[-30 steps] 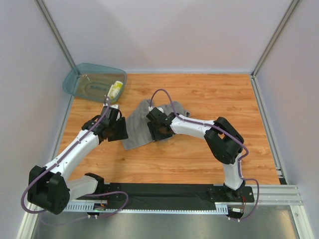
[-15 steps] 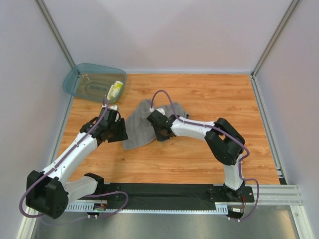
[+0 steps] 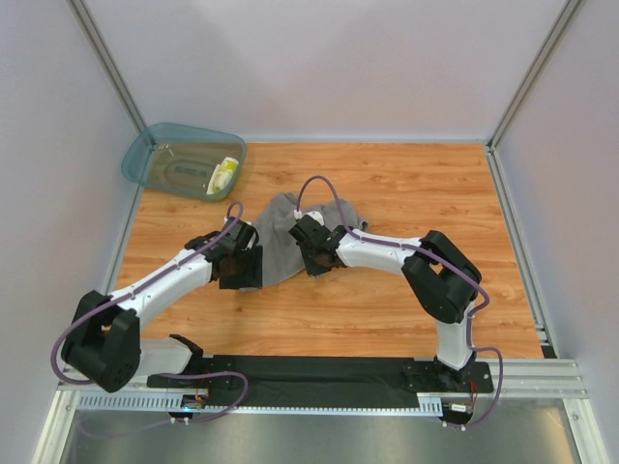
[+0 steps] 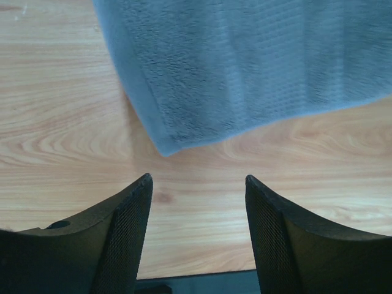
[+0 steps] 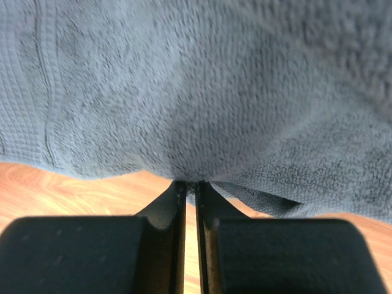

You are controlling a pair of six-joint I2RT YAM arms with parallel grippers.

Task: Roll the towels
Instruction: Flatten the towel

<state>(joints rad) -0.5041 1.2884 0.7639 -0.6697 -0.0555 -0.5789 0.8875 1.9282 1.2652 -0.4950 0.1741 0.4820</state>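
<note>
Grey towel [image 3: 288,235] rumpled on the wooden table [image 3: 416,184], bunched into an uneven heap rather than spread flat. No roll formed in it yet.

Right gripper [image 3: 315,255] at the towel's near edge, on its right side. Fingers pressed almost together in the right wrist view, with a fold of towel [image 5: 202,92] pinched at the tips of the gripper [image 5: 191,182] and the terry rising ahead of them.

Left gripper [image 3: 244,265] at the towel's left near corner. Fingers spread wide in the left wrist view, gripper [image 4: 197,179] holding nothing, bare wood between the tips. Hemmed corner of the towel [image 4: 245,73] just ahead of the fingertips, none of it between them; touching or not, impossible to tell.

Small yellow-and-white cloth [image 3: 224,174] beyond the towel and to its left, well apart from it, lying inside a translucent teal tub [image 3: 138,162], against the tub wall nearest the towel. Cloth bunched up, untouched by either gripper.
</note>
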